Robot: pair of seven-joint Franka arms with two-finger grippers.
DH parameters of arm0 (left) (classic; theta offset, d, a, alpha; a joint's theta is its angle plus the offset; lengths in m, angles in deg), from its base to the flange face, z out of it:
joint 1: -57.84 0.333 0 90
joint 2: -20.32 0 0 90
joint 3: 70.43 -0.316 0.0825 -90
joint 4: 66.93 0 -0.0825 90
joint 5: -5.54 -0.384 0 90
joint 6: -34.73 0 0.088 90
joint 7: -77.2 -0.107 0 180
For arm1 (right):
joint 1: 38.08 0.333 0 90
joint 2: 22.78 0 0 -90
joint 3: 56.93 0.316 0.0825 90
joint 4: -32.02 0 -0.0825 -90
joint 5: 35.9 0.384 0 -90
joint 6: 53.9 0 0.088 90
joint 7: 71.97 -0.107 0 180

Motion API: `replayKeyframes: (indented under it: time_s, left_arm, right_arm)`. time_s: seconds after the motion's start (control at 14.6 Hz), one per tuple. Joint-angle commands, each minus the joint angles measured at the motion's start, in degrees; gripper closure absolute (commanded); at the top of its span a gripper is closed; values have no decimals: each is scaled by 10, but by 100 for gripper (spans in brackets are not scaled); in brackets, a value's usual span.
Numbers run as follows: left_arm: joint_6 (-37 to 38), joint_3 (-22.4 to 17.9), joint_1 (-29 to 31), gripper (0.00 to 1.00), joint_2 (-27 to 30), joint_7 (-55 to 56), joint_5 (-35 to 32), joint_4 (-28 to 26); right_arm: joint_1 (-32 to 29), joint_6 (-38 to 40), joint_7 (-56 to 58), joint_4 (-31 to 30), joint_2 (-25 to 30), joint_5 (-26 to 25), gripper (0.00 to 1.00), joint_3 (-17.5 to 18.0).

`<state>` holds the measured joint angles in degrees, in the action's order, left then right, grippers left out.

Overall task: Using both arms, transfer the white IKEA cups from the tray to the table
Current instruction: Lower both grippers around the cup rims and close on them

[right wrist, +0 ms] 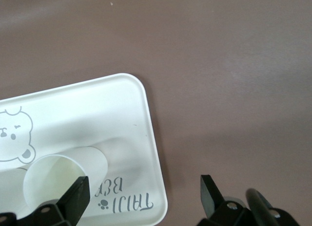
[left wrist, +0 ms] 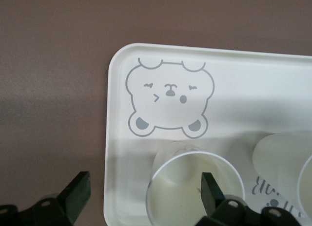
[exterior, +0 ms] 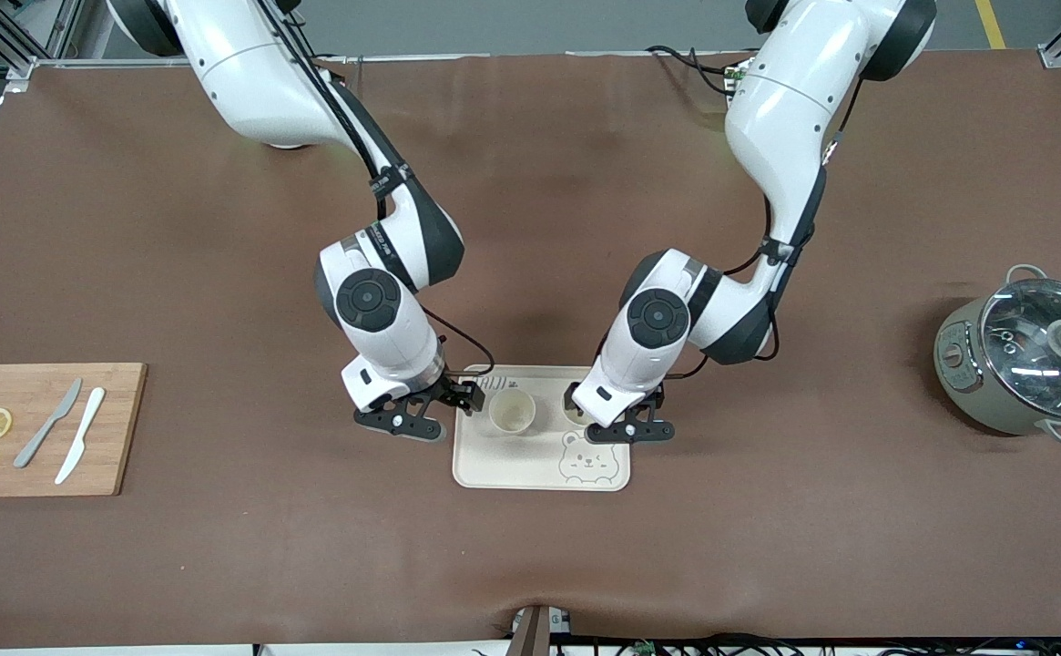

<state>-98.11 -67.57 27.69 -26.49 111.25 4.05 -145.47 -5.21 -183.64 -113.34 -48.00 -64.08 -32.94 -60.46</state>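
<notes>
Two white cups stand upright on the cream bear tray, on the part of it farther from the front camera. One cup is toward the right arm's end. The other cup is partly hidden under the left gripper. My left gripper is open and holds nothing. In the left wrist view one finger is over that cup's opening and the other is outside the tray. My right gripper is open and empty over the tray's corner, beside its cup.
A wooden cutting board with two lemon slices, a grey knife and a white knife lies at the right arm's end. A grey-green pot with a glass lid stands at the left arm's end.
</notes>
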Motion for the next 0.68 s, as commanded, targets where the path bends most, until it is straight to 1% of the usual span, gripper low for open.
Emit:
replayKeyframes:
  time_s: [0.0,0.27,0.48,0.55,0.62]
  left_arm:
    - [-25,-5,-5,0,6,9,0,-25]
    - [-31,-5,-4,0,6,8,0,-32]
    - [-34,-5,-4,0,2,10,2,-29]
    - [-37,-4,-5,34,3,14,14,-29]
    - [-37,-4,-1,99,5,19,15,-29]
  right_arm:
    - [7,-3,-3,31,-22,4,0,-1]
    - [19,-5,-13,45,-42,3,0,0]
    - [34,-45,-22,45,-62,3,0,0]
    - [41,-48,-27,45,-67,3,0,0]
    - [45,-53,-27,46,-70,2,0,-1]
